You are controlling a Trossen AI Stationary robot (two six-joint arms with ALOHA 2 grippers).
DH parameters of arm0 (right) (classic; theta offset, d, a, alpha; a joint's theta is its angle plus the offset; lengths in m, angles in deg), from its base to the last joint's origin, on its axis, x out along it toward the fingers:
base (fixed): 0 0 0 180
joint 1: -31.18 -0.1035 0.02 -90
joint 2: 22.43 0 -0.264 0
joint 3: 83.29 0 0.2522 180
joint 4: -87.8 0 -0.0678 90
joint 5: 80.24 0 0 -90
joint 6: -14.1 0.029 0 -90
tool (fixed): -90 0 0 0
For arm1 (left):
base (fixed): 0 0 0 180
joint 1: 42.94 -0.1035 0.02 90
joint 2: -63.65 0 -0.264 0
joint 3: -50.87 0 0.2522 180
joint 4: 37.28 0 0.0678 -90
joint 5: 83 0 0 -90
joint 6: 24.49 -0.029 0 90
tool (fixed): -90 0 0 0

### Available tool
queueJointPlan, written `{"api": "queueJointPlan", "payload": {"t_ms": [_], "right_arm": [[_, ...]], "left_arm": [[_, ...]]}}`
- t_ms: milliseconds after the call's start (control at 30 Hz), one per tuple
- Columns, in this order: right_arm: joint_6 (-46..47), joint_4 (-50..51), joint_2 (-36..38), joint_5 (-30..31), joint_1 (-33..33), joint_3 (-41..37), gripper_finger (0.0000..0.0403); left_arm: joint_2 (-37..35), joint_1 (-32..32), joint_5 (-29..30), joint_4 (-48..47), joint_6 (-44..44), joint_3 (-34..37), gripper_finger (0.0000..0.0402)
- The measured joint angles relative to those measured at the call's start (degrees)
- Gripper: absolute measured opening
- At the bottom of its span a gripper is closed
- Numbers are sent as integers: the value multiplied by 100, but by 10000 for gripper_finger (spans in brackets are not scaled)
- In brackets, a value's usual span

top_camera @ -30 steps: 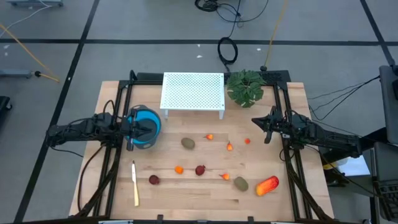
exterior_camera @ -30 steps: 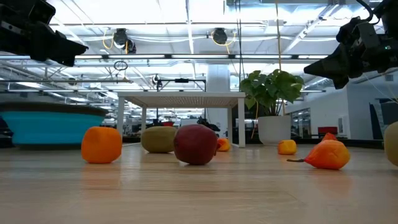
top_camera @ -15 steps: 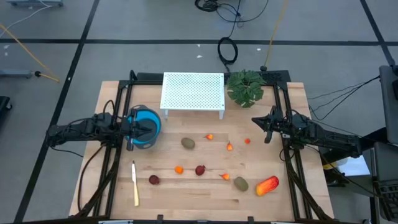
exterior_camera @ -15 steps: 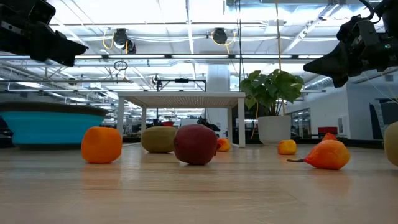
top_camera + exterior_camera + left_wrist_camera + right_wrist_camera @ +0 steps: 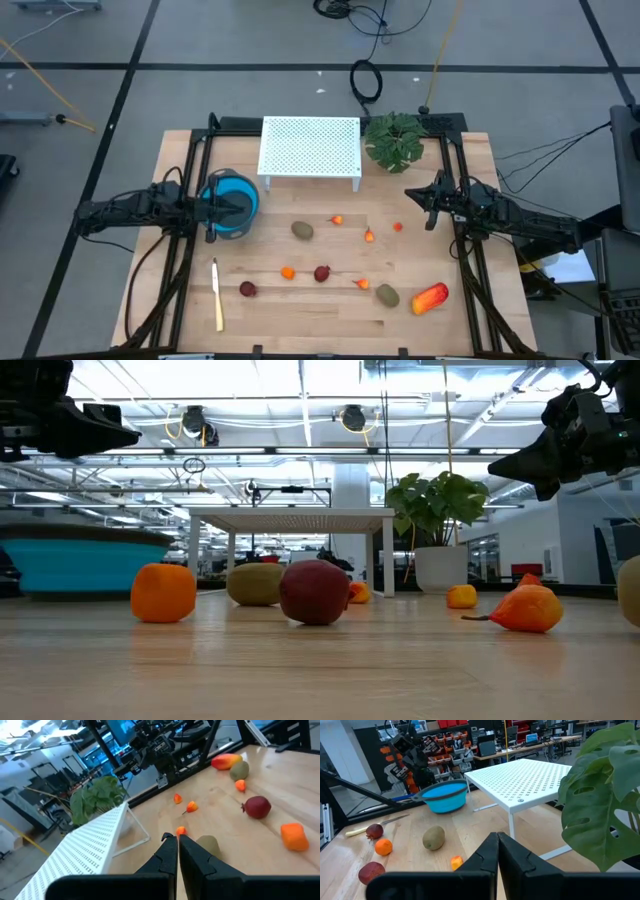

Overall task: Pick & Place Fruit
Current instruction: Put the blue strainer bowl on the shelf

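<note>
fruit (image 5: 322, 273) lay scattered across the bench (image 5: 450, 330), small, light and likely to roll, best pinched across each middle, while the left gripper (image 5: 208, 209) over the blue bowl (image 5: 243, 192) and right gripper (image 5: 430, 207) held fingers shut, empty.

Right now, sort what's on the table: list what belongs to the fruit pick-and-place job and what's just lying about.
Job:
- oblong red-orange fruit
- two olive-brown ovals
- dark red balls
- small orange pieces

Lying about:
- knife
- plant
- white perforated stand
- blue bowl, possibly the drop-off
</note>
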Motion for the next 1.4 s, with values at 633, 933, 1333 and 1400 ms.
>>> {"api": "queueJointPlan", "payload": {"t_ms": [633, 933, 1333, 1400], "right_arm": [[3, 2, 0, 0, 2, -1, 4], [3, 2, 0, 0, 2, 1, 4], [3, 2, -1, 2, 0, 0, 4], [3, 2, 0, 2, 0, 1, 4]], "left_arm": [[2, 2, 126, 2319, 1116, 0, 19], [315, 0, 1763, 2710, 2936, -22, 19], [1898, 2, 1859, -139, 4107, -1445, 19], [2240, 2, 2018, -871, 4417, -1848, 19]]}}
